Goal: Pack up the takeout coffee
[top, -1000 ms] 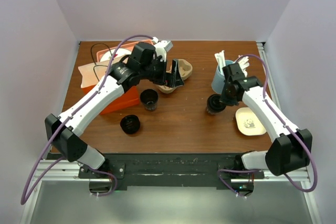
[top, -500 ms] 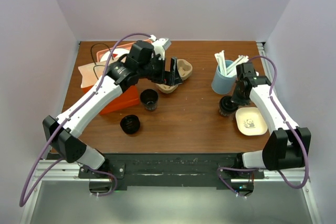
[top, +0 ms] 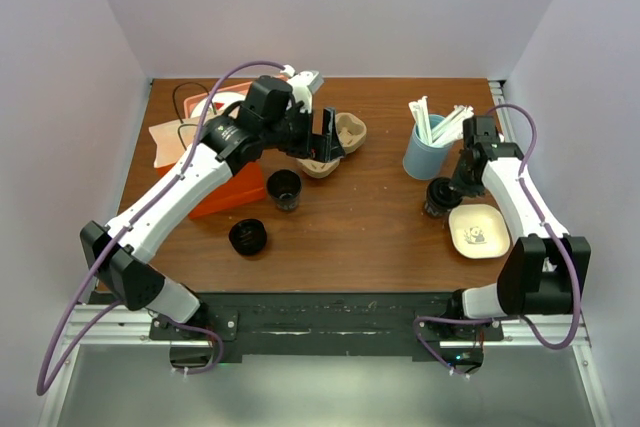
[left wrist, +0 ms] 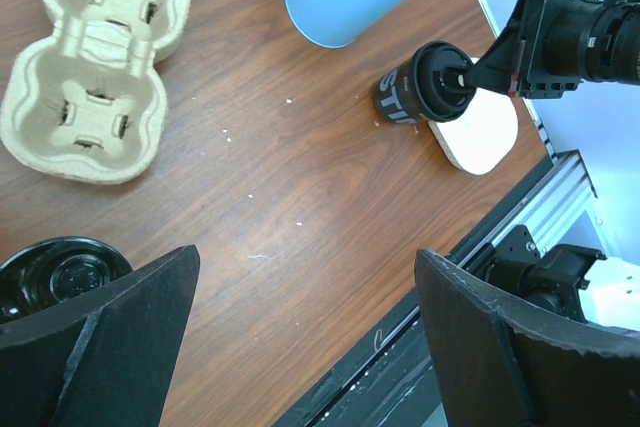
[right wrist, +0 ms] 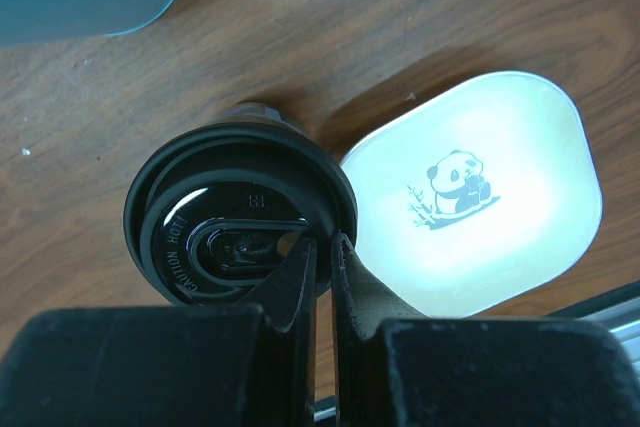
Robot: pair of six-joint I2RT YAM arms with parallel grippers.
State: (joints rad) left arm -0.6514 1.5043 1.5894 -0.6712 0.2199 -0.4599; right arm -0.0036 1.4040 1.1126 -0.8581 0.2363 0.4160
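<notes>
Pinching the takeout coffee by its lid rim: right claw. The left claw is spread wide above the counter.

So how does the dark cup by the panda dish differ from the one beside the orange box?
The takeout coffee wears a black sip lid; the open cup has none. The right gripper pinches the coffee's lid rim; no gripper touches the open cup. Both are small dark cups.
</notes>
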